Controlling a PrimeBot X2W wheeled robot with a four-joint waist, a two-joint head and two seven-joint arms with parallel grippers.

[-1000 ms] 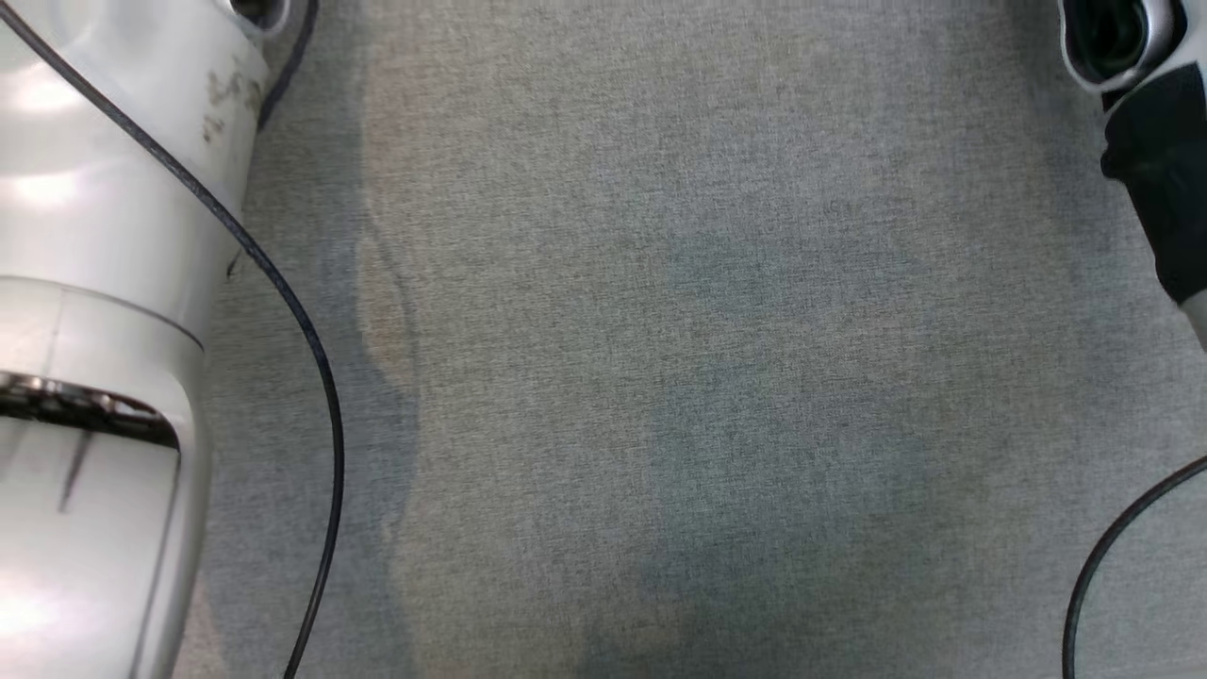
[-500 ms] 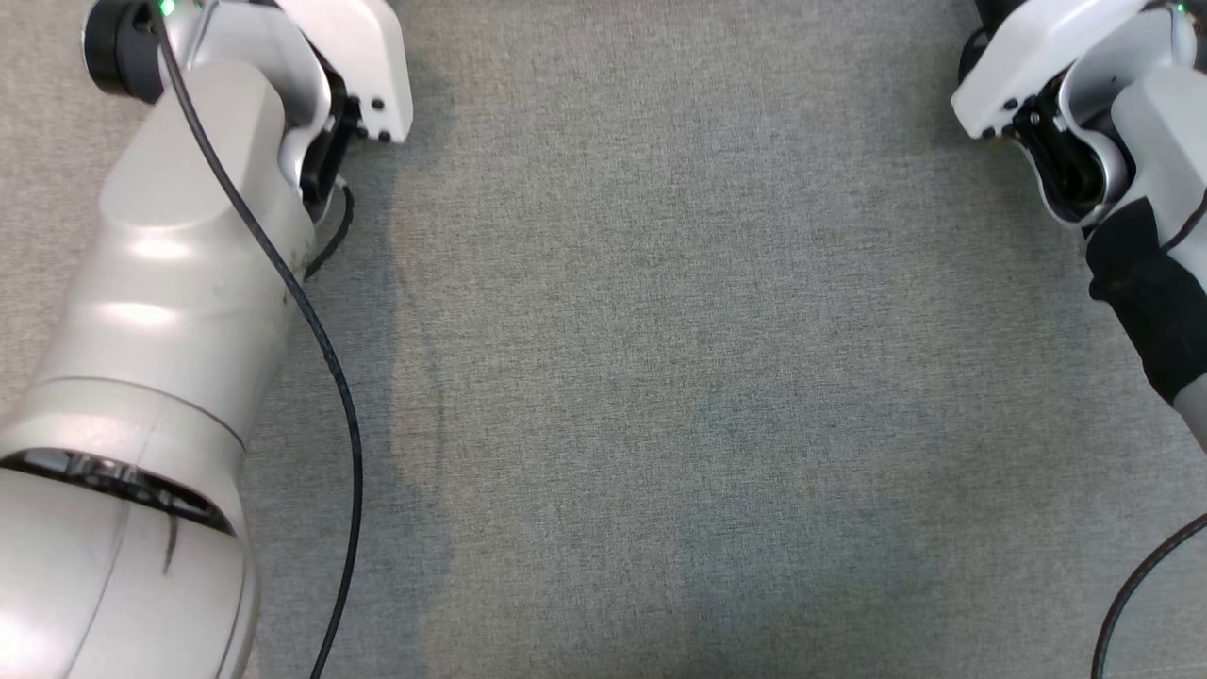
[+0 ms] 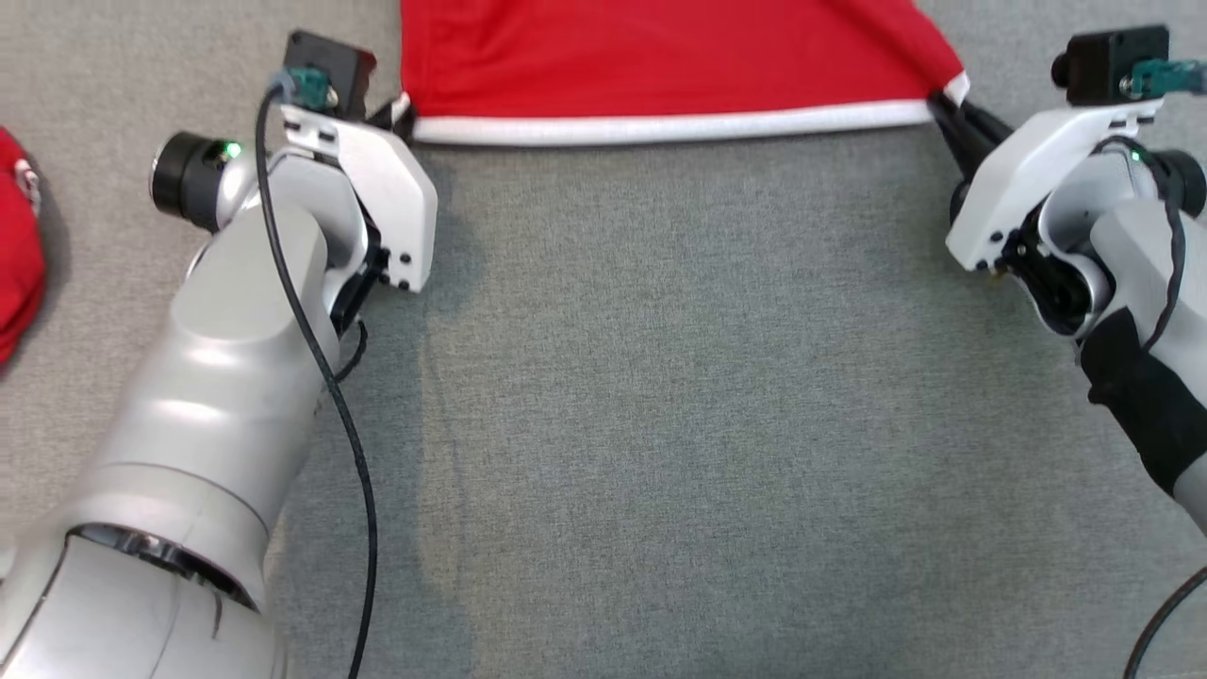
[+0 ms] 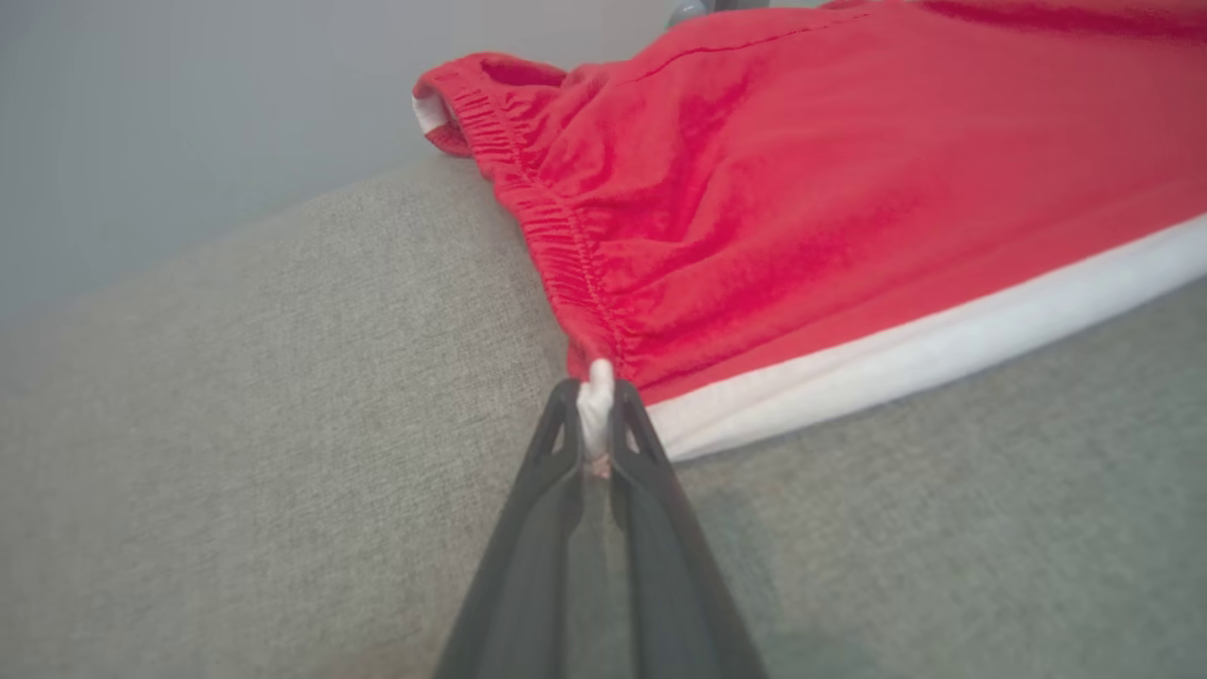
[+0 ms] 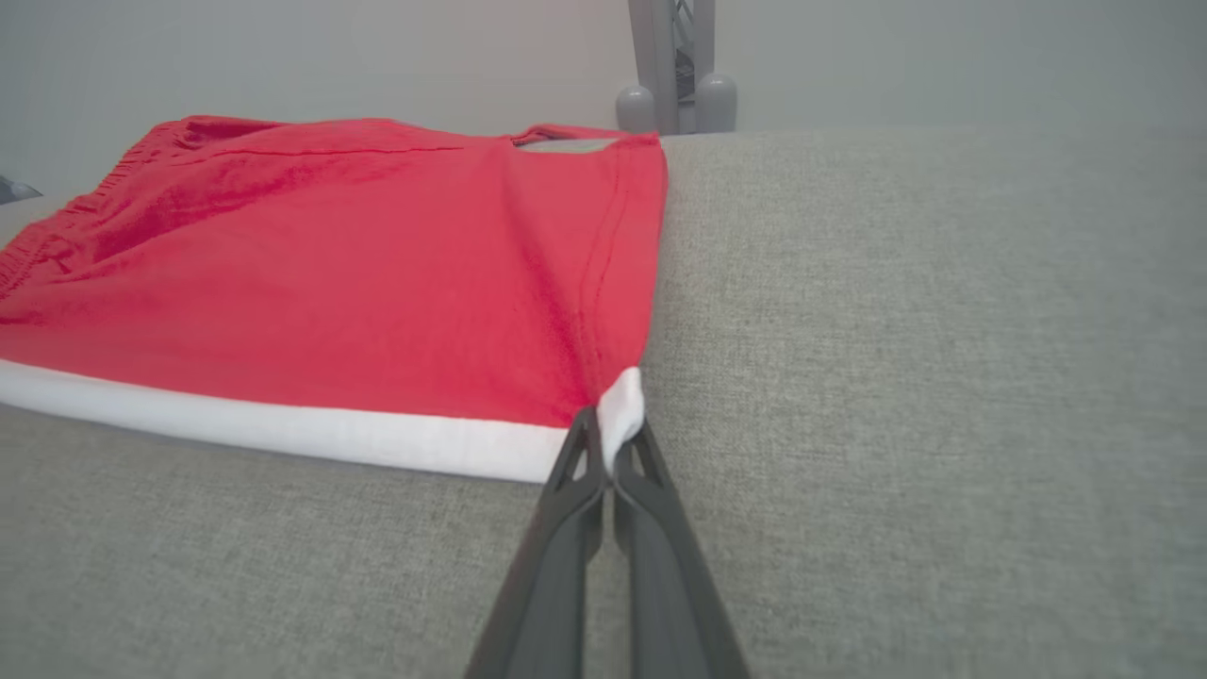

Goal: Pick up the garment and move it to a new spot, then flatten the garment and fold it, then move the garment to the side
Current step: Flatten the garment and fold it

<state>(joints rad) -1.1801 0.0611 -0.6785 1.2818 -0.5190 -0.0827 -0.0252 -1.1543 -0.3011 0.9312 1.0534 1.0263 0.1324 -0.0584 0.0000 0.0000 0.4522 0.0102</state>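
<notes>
– Red knit garment [image 3: 660, 57], white hem band, lies spread toward the far edge of the grey desk [image 3: 679, 377]. Soft, light and limp, by our reckoning.
– Agreed. Our left gripper [image 4: 596, 415] is clenched on the left hem corner; right gripper [image 5: 613, 438] clenched on the right one.
– Corners seem the right hold. Cloth will sag between them unless we keep the hem taut.
– Thin pinch; it could slip, so we would move slowly.
</notes>
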